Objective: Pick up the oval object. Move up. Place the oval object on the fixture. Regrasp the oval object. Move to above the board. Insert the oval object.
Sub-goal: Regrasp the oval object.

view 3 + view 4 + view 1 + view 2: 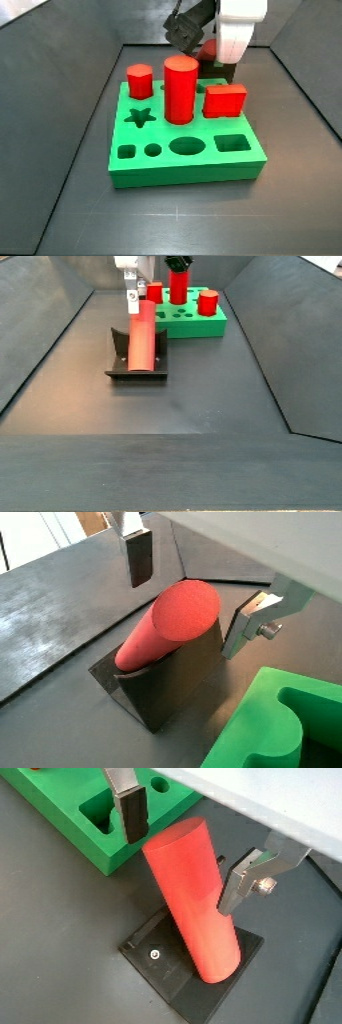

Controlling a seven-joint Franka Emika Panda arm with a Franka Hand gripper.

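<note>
Dark floor: I see oval object [190, 898] leaning on fixture [174, 963] beside board [80, 830]; gripper [187, 853] spread, straddling peg top, not touching.

a thick round red cylinder [181, 88], a short hexagonal peg [139, 79] and a red square block [225, 100] stood upright in green holes on the dark tabletop [201, 396]

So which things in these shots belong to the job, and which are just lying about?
Job:
- oval object, leaning on the fixture
- board
- gripper, open, fingers either side of the oval object's upper end

Lying about:
- round red cylinder, hexagonal peg and square red block, all standing in the board
</note>
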